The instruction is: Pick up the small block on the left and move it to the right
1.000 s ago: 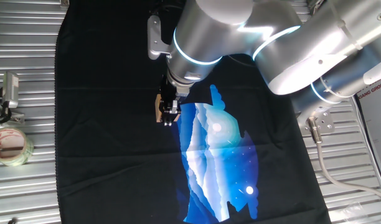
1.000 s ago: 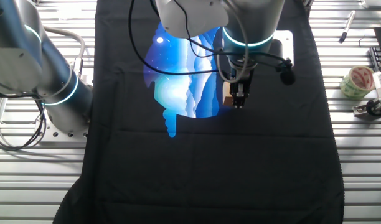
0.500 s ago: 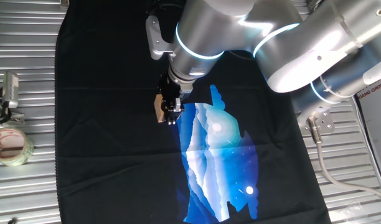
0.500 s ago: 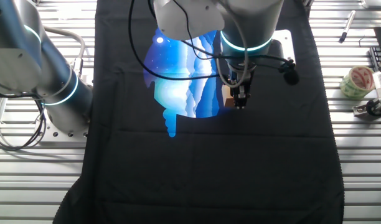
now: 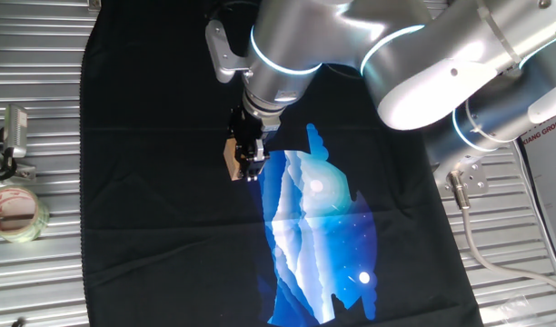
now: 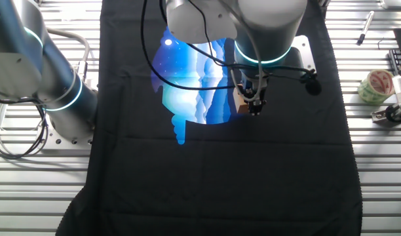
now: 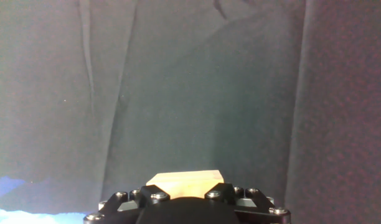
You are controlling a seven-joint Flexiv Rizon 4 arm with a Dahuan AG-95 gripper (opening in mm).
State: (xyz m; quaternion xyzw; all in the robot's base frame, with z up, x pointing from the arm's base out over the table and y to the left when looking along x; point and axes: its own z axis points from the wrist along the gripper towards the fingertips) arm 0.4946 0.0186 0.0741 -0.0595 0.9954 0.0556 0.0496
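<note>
The small block (image 5: 232,159) is a light tan wooden cube held between my gripper's fingers. My gripper (image 5: 250,165) is shut on it, just above the black cloth at the left edge of the blue print. The other fixed view shows the block (image 6: 240,105) beside the dark fingers of the gripper (image 6: 254,109), at the right edge of the print. In the hand view the block (image 7: 184,181) sits at the bottom centre, right in front of the gripper body, with plain black cloth beyond it.
A black cloth (image 5: 151,227) with a blue print (image 5: 319,218) covers the slatted metal table. A roll of clear tape (image 5: 14,213) and a metal clip (image 5: 12,136) lie off the cloth to the left. A pen (image 6: 364,27) lies at the far edge.
The gripper has stayed in place with the block in its grip, and the wrist has turned a little. The block stays held.
</note>
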